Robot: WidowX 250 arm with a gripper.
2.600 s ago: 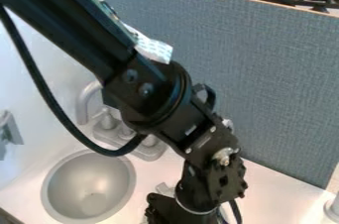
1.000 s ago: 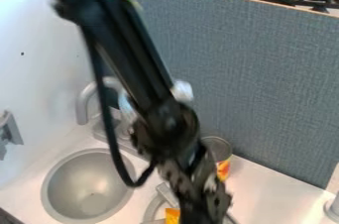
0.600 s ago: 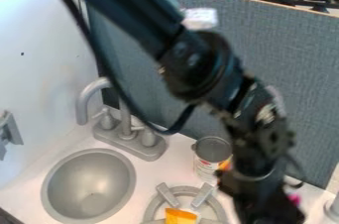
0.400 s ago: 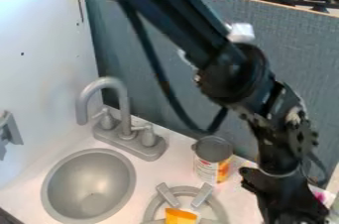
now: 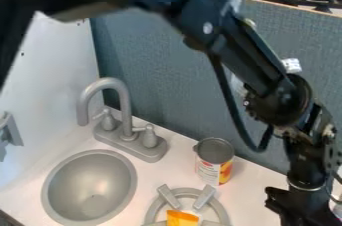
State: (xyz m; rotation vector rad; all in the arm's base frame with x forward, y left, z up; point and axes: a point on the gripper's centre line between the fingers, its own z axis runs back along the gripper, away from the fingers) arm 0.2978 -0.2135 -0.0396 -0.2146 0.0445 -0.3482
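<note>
Hard to judge progress: cannot sort finished work from remaining work here. See the can [image 5: 215, 164] upright on the counter [image 5: 255, 190], right of the faucet [image 5: 125, 107] and behind the burner [image 5: 169, 197], with the orange piece [image 5: 180, 218] on the burner. Find the pincer [image 5: 300, 214] at lower right, apart from both. Cannot tell whether spread, pressed together or pinching anything.
</note>
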